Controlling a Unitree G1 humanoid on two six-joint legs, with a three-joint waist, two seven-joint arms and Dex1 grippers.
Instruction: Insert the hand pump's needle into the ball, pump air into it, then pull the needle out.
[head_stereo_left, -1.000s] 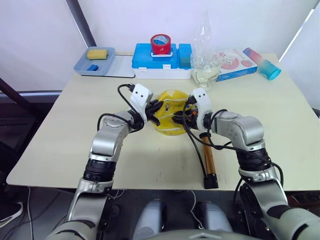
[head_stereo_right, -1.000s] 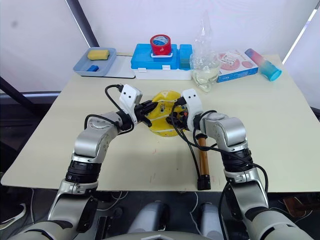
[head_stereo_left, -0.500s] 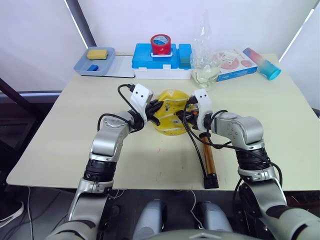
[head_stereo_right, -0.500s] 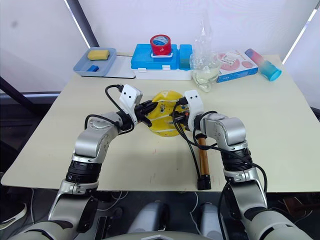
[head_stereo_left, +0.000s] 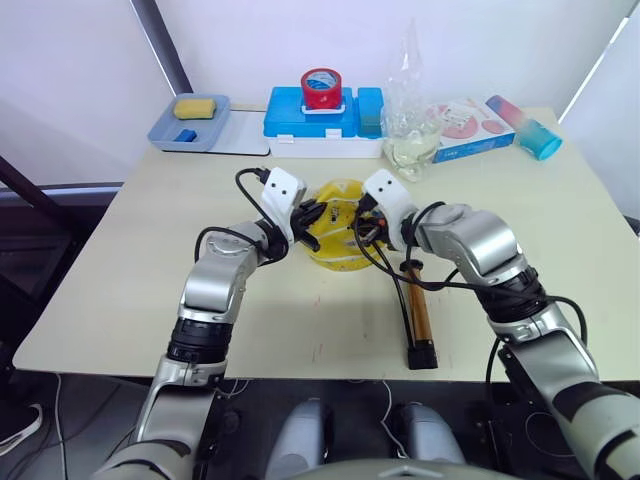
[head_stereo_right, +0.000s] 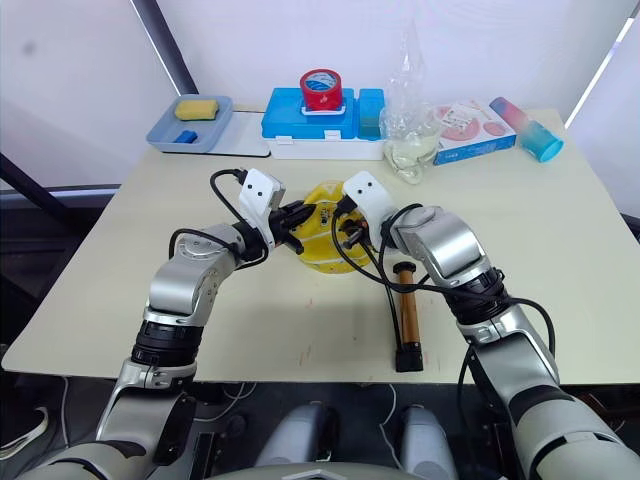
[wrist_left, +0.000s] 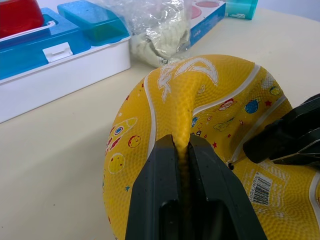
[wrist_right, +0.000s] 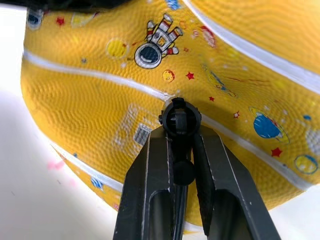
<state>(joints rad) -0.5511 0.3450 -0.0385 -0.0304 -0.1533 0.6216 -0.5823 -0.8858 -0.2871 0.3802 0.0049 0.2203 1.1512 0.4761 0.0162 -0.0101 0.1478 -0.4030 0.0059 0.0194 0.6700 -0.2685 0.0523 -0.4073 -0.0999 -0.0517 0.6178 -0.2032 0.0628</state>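
Note:
The dented yellow ball (head_stereo_left: 338, 200) lies mid-table. My left gripper (wrist_left: 184, 145) is shut on a raised fold of the ball (wrist_left: 210, 95), holding it from the left side. From the right, my right gripper (wrist_right: 181, 131) is shut on the needle's black fitting (wrist_right: 180, 116), which sits against the ball (wrist_right: 90, 95) at a white seam. The metal pin itself is hidden behind the fitting. A thin black hose (head_stereo_left: 388, 278) loops down to the hand pump (head_stereo_left: 417, 312), a bronze tube lying on the table near the front edge.
Along the back edge stand a grey tray with a sponge (head_stereo_left: 190, 122), a blue-lidded box with a red tape roll (head_stereo_left: 320, 112), a clear plastic bag (head_stereo_left: 412, 125), a flat printed box (head_stereo_left: 472, 130) and a teal tumbler (head_stereo_left: 527, 127) on its side.
My right gripper has closed on the needle's fitting. Its wrist has swung left toward the ball, with the forearm now angled differently. The left gripper and ball stayed put.

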